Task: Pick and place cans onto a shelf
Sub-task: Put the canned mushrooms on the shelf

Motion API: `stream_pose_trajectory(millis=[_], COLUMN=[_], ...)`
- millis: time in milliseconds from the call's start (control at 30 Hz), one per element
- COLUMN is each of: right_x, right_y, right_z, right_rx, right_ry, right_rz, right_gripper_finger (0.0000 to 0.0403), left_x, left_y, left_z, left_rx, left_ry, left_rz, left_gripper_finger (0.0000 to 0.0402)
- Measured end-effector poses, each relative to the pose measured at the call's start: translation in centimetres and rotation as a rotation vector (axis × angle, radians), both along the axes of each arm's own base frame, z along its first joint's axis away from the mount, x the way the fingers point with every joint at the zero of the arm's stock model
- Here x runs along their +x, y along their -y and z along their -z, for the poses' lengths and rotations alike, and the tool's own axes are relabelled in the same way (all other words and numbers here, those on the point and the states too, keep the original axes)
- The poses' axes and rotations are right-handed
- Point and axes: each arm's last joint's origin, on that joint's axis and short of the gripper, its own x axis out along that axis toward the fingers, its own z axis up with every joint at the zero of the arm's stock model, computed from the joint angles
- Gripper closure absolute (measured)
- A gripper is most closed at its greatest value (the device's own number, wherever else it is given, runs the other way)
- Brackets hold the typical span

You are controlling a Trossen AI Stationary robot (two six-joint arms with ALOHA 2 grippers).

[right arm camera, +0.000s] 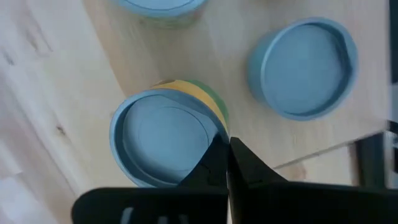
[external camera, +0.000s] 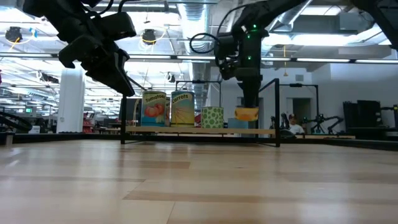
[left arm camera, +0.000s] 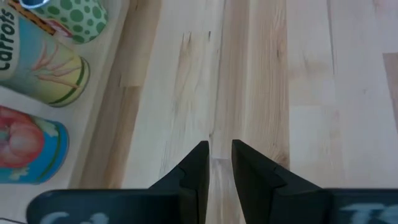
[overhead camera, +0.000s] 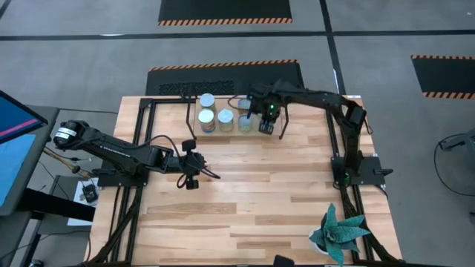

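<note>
Cans stand in a row on the shelf (external camera: 199, 130), the light-wood board on thin black legs at the far edge of the table (overhead camera: 260, 193). Along it the low view shows a tomato-labelled can (external camera: 154, 109), a carrot-labelled can (external camera: 182, 108), a green-dotted can (external camera: 212, 117) and a yellow-and-orange can (external camera: 247, 114) in turn. In the high view one more can (overhead camera: 207, 101) stands behind the row, at the shelf's tomato-can end. The right gripper (right arm camera: 227, 163) is over the shelf at the yellow-and-orange can, its fingers closed together and pinching that can's rim at the edge of its blue-grey top; another blue-grey can top (right arm camera: 303, 67) sits just beside it on the board. The left gripper (left arm camera: 219, 163) hangs above bare tabletop in front of the shelf, near the tomato-can end, its fingers a narrow gap apart with nothing between them. A green spiky plant (overhead camera: 338, 231) sits well apart from the shelf, at the table's opposite edge.
</note>
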Motion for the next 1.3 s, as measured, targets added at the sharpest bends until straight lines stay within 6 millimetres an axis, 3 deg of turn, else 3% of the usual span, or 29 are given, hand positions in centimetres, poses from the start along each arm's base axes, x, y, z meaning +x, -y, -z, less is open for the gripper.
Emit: stream_pose_trajectory(millis=[167, 867, 1133, 1300], right_x=[-0.3, -0.4, -0.3, -0.5], right_y=[1.2, 2.0, 1.9, 2.2], right_z=[0.4, 1.1, 1.1, 1.1], right_rx=[0.062, 0.027, 0.026, 0.027], right_ry=[0.038, 0.068, 0.07, 0.07], right_rz=[0.002, -0.007, -0.007, 0.001], right_gripper_finger=[0.0399, 0.0398, 0.0336, 0.0323], left_x=[0.0, 0.2, 0.2, 0.2], left_y=[-0.1, -0.8, -0.8, -0.8], left_z=[0.0, -0.1, -0.1, -0.1], left_rx=[0.024, 0.015, 0.015, 0.012], left_ry=[-0.006, 0.003, 0.004, 0.005], left_rz=[0.017, -0.024, -0.025, -0.028], left_gripper_finger=[0.0343, 0.0343, 0.0343, 0.0343])
